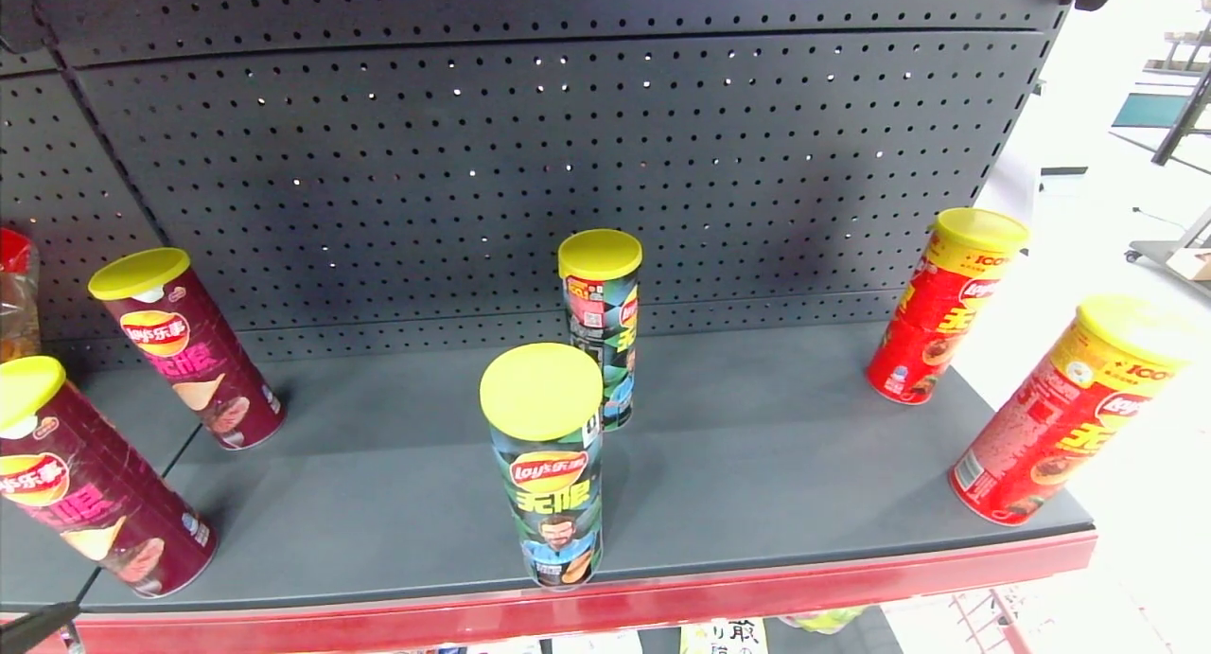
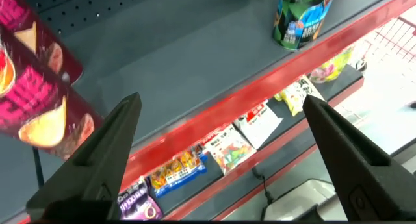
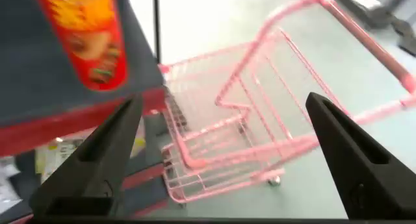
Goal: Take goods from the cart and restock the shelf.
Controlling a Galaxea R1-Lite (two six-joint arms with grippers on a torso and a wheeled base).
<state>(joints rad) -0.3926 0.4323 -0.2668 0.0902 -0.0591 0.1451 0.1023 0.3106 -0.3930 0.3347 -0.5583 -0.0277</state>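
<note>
Restocking bay, right arm moving. The shelf [image 1: 757,465] carries six upright chip cans in three pairs: two maroon cans [image 1: 189,351] at the left, two green-black cans [image 1: 553,465] in the middle, one at the near edge and one farther back, and two red cans [image 1: 941,309] at the right. The left gripper [image 2: 221,100] hangs spread wide and empty in front of the shelf's red lip, above the snack packets [image 2: 221,149] on the tier below. The right gripper [image 3: 224,100], likewise wide and empty, is over the pink cart [image 3: 374,46] just right of the shelf end; no goods can be seen in it. Judged by form, such cans are light, stiff tubes with smooth, slippery walls, tall and easily toppled. They are best gripped across mid-body, below the yellow lid.
</note>
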